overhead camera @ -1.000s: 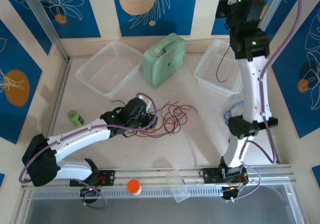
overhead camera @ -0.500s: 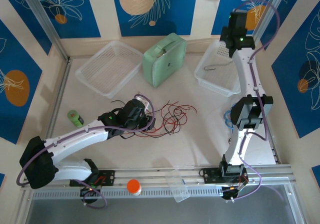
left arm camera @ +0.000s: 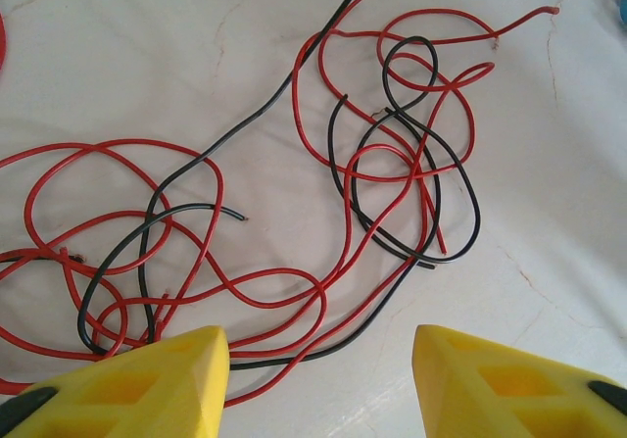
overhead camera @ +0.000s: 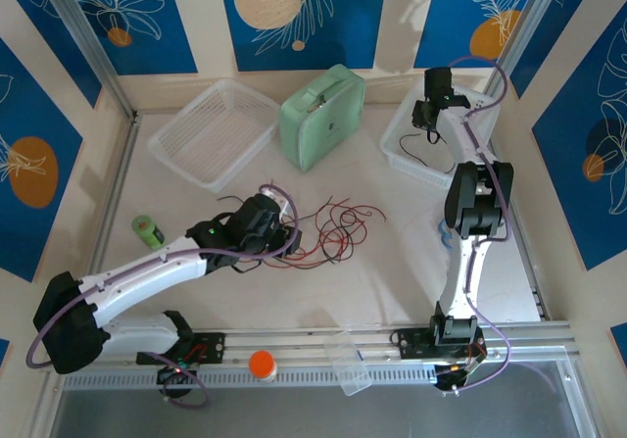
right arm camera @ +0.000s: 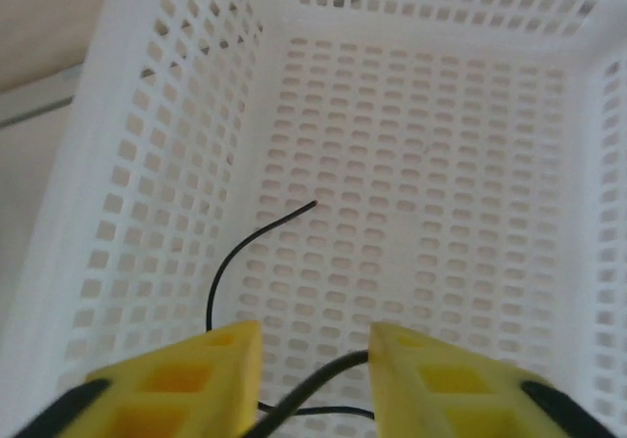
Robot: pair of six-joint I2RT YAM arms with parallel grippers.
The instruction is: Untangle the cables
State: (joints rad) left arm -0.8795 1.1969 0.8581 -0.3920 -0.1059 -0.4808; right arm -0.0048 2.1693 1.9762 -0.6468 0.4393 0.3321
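Observation:
A tangle of thin red and black cables point(overhead camera: 333, 230) point(left arm camera: 392, 164) lies on the white table at the centre. My left gripper point(overhead camera: 284, 234) point(left arm camera: 318, 345) hovers low over the tangle's left side, open; a red and a black strand run across the gap between its yellow fingers without being pinched. My right gripper point(overhead camera: 424, 122) point(right arm camera: 315, 345) points down into the right white basket point(overhead camera: 402, 154) point(right arm camera: 167, 164). Its jaws stand apart. One black cable point(overhead camera: 431, 149) point(right arm camera: 227, 262) curls on the basket floor, and a stretch of it crosses loosely between the fingers, touching the right one.
A second white basket point(overhead camera: 211, 134) stands at the back left, a mint green case point(overhead camera: 321, 115) beside it. A green can point(overhead camera: 147, 229) lies at the left. An orange lid point(overhead camera: 262, 364) and a clear cup point(overhead camera: 348, 360) sit on the front rail. Blue tubing point(overhead camera: 446, 224) lies by the right arm.
The right arm has come down from high above the basket to low inside it, carrying the black cable, and its jaws have parted. The left gripper has hardly moved.

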